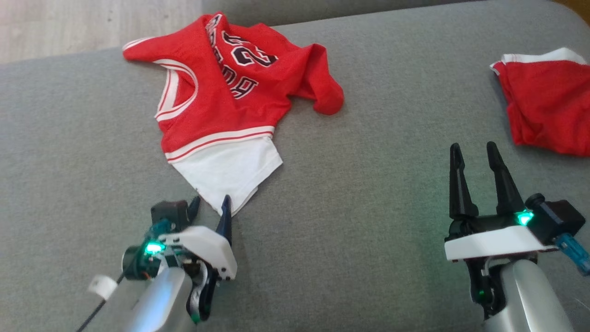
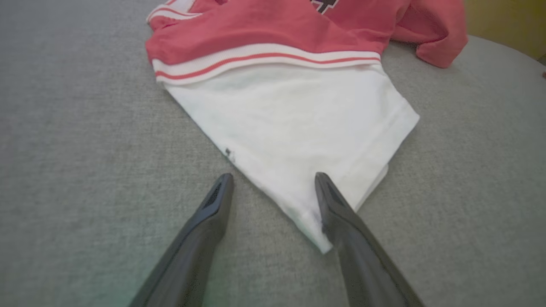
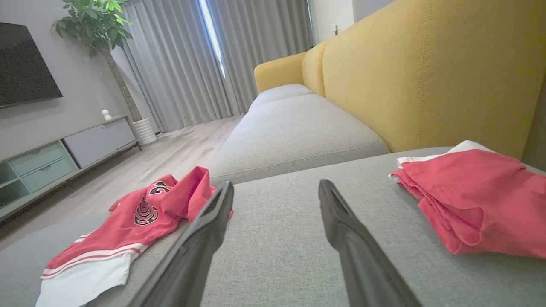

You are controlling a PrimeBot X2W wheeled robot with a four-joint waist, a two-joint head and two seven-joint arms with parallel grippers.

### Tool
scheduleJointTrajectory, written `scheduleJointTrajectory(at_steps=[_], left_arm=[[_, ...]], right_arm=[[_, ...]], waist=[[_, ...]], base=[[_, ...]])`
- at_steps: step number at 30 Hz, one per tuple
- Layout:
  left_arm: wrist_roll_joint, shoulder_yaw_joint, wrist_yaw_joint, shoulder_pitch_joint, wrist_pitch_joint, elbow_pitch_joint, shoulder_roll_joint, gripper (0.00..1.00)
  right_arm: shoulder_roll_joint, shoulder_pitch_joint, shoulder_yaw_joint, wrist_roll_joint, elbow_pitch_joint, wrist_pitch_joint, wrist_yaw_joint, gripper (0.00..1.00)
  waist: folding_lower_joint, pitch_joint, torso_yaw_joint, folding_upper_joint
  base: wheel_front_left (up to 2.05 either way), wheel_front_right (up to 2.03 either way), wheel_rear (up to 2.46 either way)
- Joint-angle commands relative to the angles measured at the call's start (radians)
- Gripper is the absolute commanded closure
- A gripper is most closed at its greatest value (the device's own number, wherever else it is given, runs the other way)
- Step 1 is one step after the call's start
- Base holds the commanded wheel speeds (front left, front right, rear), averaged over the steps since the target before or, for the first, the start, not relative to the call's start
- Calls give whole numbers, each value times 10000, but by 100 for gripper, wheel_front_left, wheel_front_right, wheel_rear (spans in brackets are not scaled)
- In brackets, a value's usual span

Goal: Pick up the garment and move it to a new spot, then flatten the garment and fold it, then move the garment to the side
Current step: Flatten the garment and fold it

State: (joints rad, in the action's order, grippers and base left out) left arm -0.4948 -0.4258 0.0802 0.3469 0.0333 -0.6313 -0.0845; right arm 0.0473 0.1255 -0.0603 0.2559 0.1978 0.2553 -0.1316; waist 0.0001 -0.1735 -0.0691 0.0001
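Note:
The garment [image 1: 221, 92] is a red jersey with dark lettering, white trim and a white sleeve, lying crumpled on the grey sofa cushion [image 1: 368, 184]. My left gripper [image 1: 209, 207] is open at the sleeve's near corner. In the left wrist view the white sleeve [image 2: 281, 119] points down between the left gripper's [image 2: 274, 179] fingers; one finger rests over the corner's edge, the other on bare cushion. My right gripper [image 1: 474, 147] is open above the cushion at the right, holding nothing. In the right wrist view the garment [image 3: 140, 217] lies to the left of the right gripper [image 3: 276, 184].
Another red and white piece of clothing [image 1: 548, 106] lies folded at the cushion's far right, also seen in the right wrist view as a folded red piece [image 3: 477, 200]. A yellow backrest [image 3: 426, 72] rises behind it. Wooden floor [image 1: 92, 23] lies beyond the cushion's far edge.

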Motion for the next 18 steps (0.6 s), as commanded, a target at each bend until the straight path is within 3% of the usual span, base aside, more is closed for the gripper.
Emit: scheduleJointTrajectory(at_steps=[1, 3, 5, 18], left_arm=[[-87, 179, 0, 408, 170, 41, -100, 0], [-103, 109, -43, 465, 388, -131, -121, 0], [-138, 87, -93, 498, 426, -258, -165, 100], [-109, 1143, 624, 275, -2330, 149, -797, 100]], right_arm=[[29, 352, -236, 57, -365, 65, 9, 0], [29, 365, -225, 74, -371, 65, 9, 0], [29, 385, -202, 84, -369, 65, 9, 0], [29, 252, -130, -66, -237, 65, 9, 0]], waist=[[-1, -99, -114, -1], [-1, -129, -175, -1], [-1, -137, -234, -1], [-1, 442, 143, -1]], base=[[0, 0, 0], [0, 0, 0], [0, 0, 0], [0, 0, 0]])
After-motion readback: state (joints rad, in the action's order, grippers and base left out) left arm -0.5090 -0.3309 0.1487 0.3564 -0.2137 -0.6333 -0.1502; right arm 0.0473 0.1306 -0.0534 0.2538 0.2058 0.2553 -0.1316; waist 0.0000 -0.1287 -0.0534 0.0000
